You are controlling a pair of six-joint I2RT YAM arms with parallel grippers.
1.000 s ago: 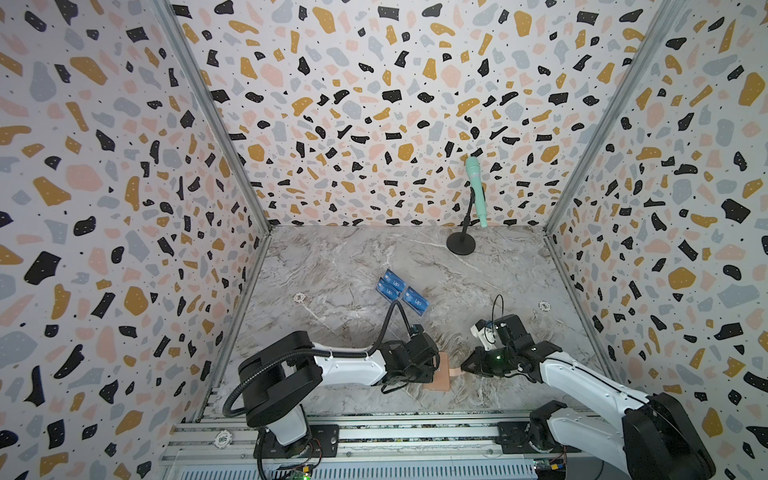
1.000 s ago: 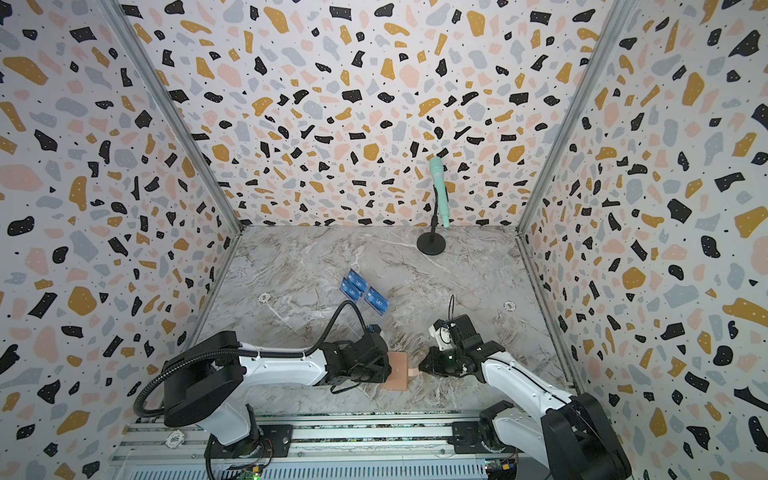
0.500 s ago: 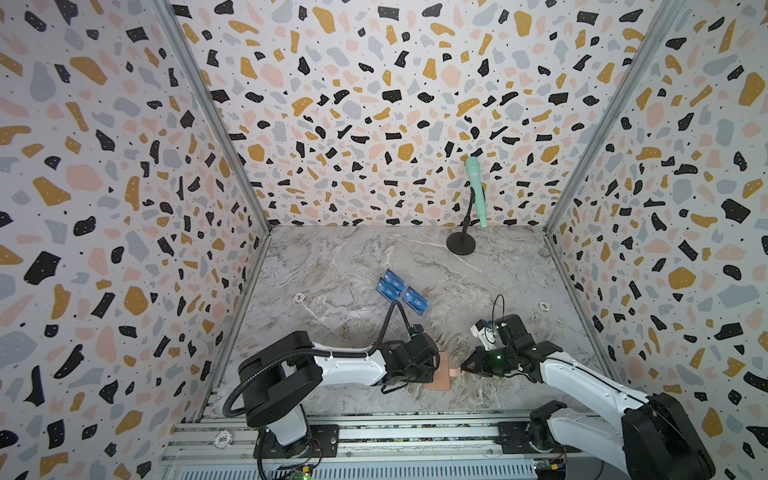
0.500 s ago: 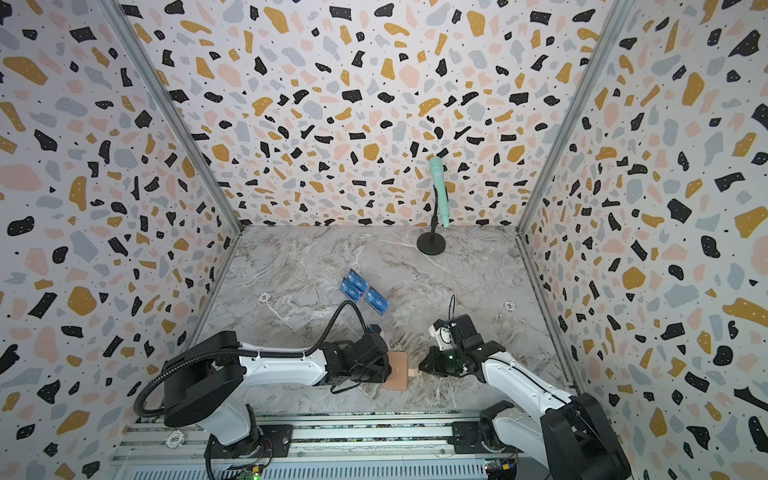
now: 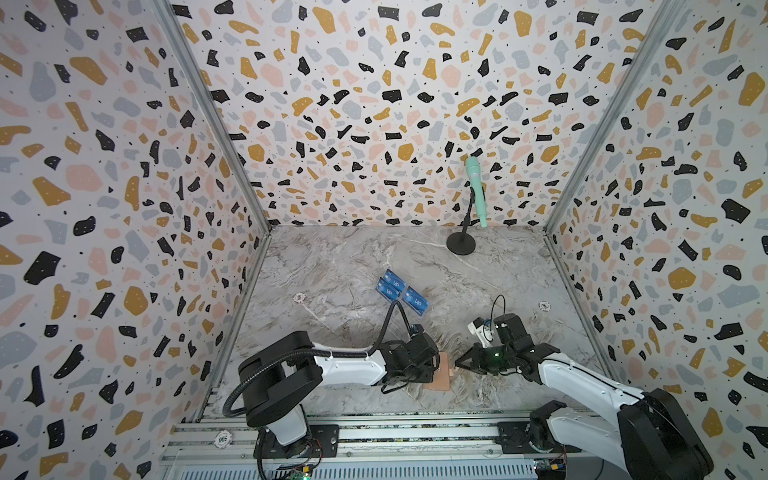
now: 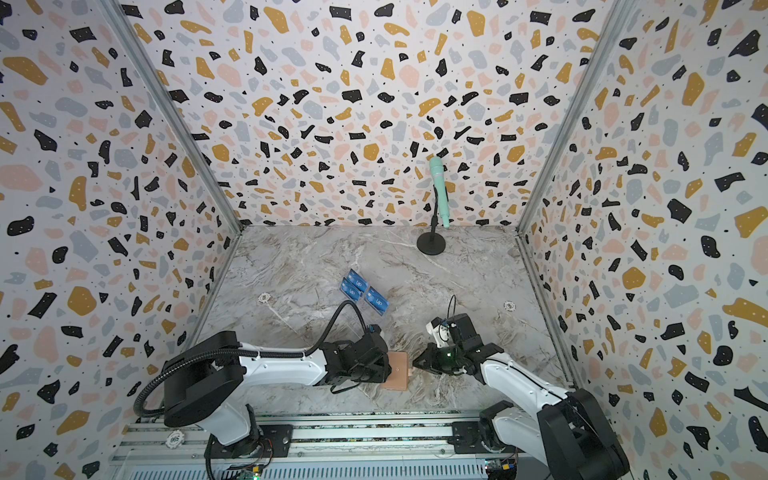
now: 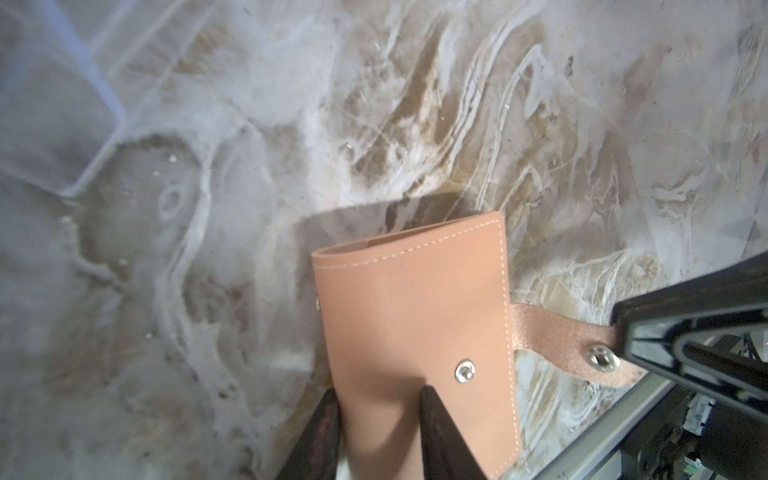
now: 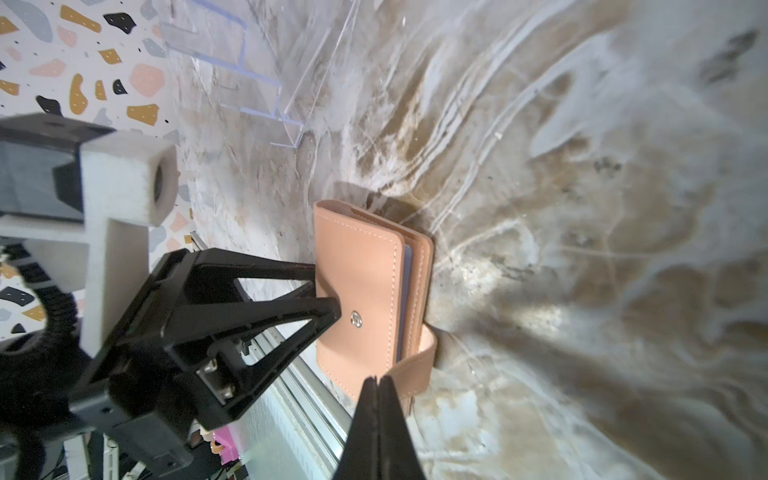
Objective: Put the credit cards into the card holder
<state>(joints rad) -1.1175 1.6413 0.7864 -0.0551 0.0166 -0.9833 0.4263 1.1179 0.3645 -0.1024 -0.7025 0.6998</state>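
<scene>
The salmon-pink card holder (image 5: 441,375) (image 6: 397,372) lies flat near the table's front, its covers slightly apart. My left gripper (image 7: 380,395) (image 5: 433,366) holds its spine side, one finger on each cover. The snap tab (image 7: 561,332) sticks out sideways from the holder. My right gripper (image 8: 378,379) (image 5: 457,365) is shut empty against that tab. Blue credit cards (image 5: 390,284) (image 6: 376,300) with white lettering sit further back in a clear acrylic stand (image 8: 257,75). Clear sleeves (image 8: 405,299) show between the covers.
A mint-green microphone (image 5: 476,191) on a black round-based stand (image 5: 461,243) is at the back. Two small white discs (image 5: 299,297) (image 5: 544,305) lie on the marble table. The metal rail (image 5: 374,432) runs just in front of the holder. Terrazzo walls close three sides.
</scene>
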